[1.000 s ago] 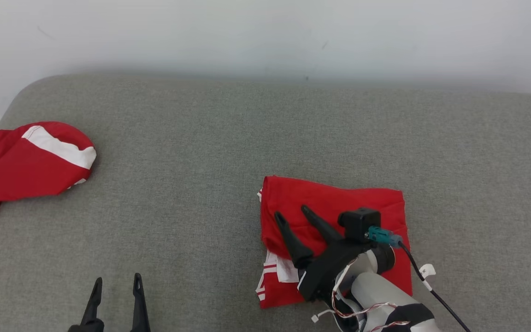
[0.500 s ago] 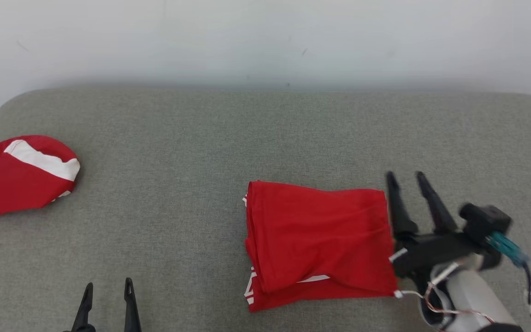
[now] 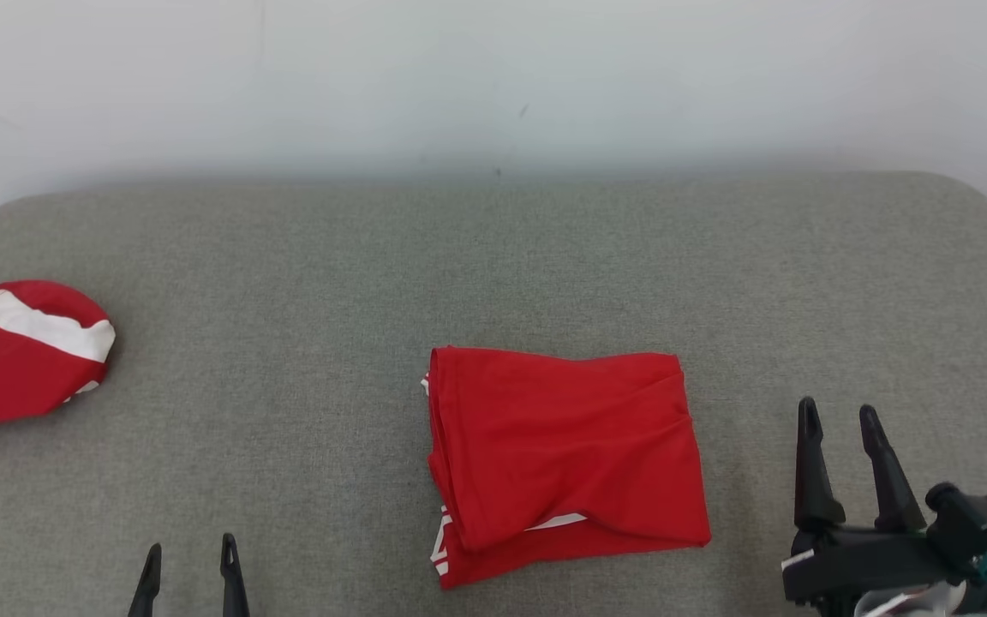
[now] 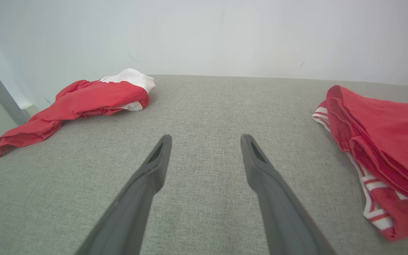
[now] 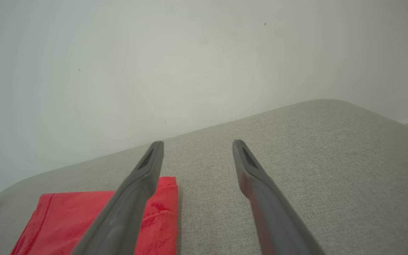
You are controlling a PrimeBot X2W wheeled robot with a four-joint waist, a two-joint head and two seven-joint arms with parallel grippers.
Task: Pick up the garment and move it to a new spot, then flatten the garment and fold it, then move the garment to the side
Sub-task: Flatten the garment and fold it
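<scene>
The red garment (image 3: 566, 450) lies folded into a rough rectangle on the grey cushion, white-striped trim peeking out at its lower left edge. The left wrist view shows the garment (image 4: 384, 148) at the right, and the right wrist view has its corner (image 5: 83, 219) at the lower left. My right gripper (image 3: 840, 414) stands open to the right of the garment, apart from it, fingers empty. At the bottom left, my left gripper (image 3: 188, 553) is open and holds nothing.
A second red and white garment (image 3: 18, 356) lies crumpled at the cushion's left edge, also in the left wrist view (image 4: 83, 102). The grey cushion (image 3: 493, 266) runs back to a pale wall (image 3: 493, 77). Its rounded right corner is well beyond my right gripper.
My right gripper lifted off the folded garment and drew back to the right, ending beside it. The head camera shifted, so the whole scene slid left and down.
</scene>
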